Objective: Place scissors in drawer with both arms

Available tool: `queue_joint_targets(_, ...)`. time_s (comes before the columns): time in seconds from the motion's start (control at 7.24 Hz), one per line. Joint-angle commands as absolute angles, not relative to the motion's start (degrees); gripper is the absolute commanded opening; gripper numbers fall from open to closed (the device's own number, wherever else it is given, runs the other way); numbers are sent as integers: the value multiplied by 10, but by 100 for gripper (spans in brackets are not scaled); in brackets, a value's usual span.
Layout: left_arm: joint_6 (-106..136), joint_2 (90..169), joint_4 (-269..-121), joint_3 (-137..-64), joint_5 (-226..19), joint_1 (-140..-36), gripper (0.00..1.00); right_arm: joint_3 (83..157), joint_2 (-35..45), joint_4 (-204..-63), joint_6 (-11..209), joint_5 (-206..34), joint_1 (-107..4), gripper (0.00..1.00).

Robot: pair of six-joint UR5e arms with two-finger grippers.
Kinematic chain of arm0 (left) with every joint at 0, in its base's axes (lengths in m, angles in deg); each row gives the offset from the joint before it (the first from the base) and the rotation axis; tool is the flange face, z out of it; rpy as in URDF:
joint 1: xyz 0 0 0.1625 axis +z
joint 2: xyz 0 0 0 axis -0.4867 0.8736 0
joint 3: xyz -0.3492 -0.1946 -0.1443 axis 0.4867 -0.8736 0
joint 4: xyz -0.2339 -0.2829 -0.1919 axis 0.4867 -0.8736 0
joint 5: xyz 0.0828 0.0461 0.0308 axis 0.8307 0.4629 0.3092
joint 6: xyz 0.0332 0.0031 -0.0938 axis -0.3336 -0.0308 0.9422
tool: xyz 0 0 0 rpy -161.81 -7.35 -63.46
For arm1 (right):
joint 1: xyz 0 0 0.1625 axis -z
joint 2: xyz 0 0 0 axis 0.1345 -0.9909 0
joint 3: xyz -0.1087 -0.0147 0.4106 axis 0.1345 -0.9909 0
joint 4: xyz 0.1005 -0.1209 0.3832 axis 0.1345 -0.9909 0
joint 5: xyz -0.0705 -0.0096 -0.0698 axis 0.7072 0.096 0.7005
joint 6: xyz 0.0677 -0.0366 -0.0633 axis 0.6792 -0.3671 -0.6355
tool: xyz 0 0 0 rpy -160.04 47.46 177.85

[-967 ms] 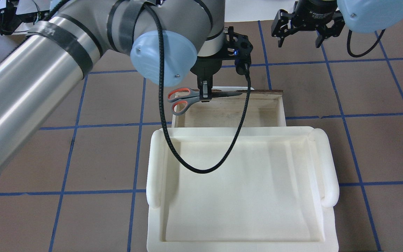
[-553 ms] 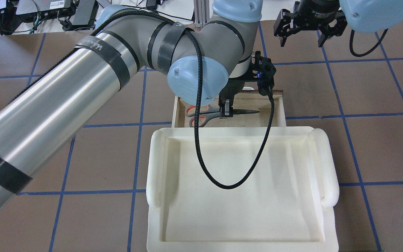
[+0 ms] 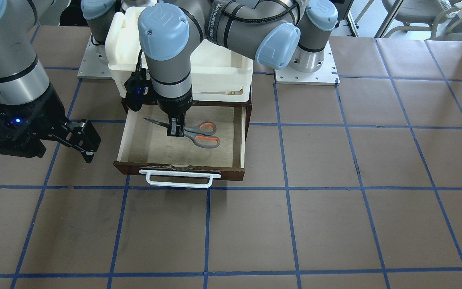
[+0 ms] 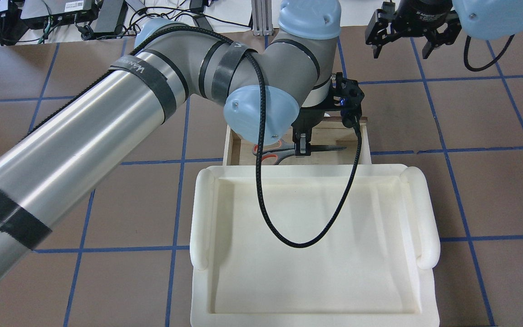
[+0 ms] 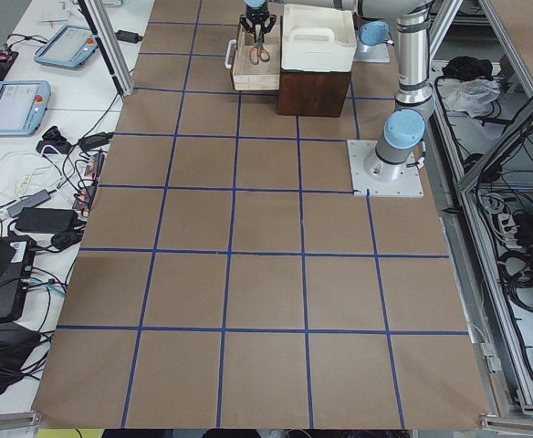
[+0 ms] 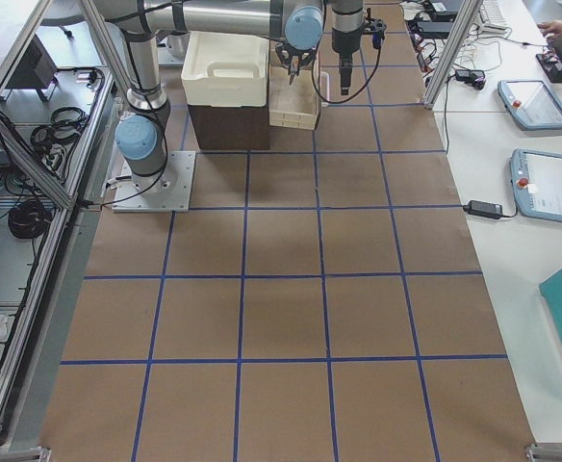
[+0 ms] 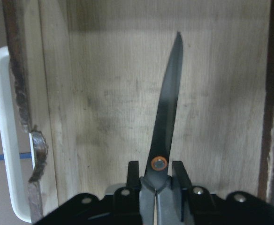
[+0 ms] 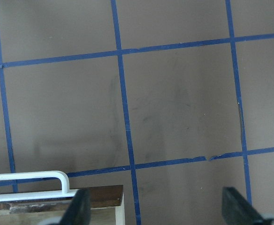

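Observation:
The scissors, with grey handles lined orange-red and dark blades, hang low inside the open dark-wood drawer. My left gripper is opening around them at the pivot. The left wrist view shows the blade pointing along the pale drawer floor, with my fingers on either side of the pivot. From overhead, the left gripper and blade are over the drawer. My right gripper is open and empty, out past the drawer's front corner.
A white plastic tray sits on top of the dark box, behind the drawer. The drawer's white bar handle faces outward and also shows in the right wrist view. The left arm's black cable loops over the tray.
My left arm has carried the scissors from above the drawer's front edge down into the drawer and a little to the right. My right gripper has drifted slightly right, still open.

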State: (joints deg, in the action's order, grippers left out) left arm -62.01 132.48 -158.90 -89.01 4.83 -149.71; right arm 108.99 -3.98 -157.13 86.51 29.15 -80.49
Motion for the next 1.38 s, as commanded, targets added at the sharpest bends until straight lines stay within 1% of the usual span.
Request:
queue_joint_targets(0.0,-619,1324,-1588,-891,45,-1498,100,1090,-41,-1569,866,293,-805,100)
queue_joint_targets(0.14,-620,1324,-1588,-891,45,-1498,100,1090,-41,-1569,865,293,-804,100)
queue_joint_targets(0.28,-619,1306,-1587,-890,47,-1498,100,1090,-41,-1568,866,293,-804,100)
queue_joint_targets(0.69,-520,1275,-1589,-885,44,-1424,100,1090,-48,-1563,866,287,-807,100)
queue_joint_targets(0.97,-383,1250,-1619,-888,49,-1360,100,1093,-61,-1563,867,283,-826,100)
queue_joint_targets(1.24,-209,1216,-1640,-900,75,-1322,100,1096,-62,-1564,868,284,-864,100)
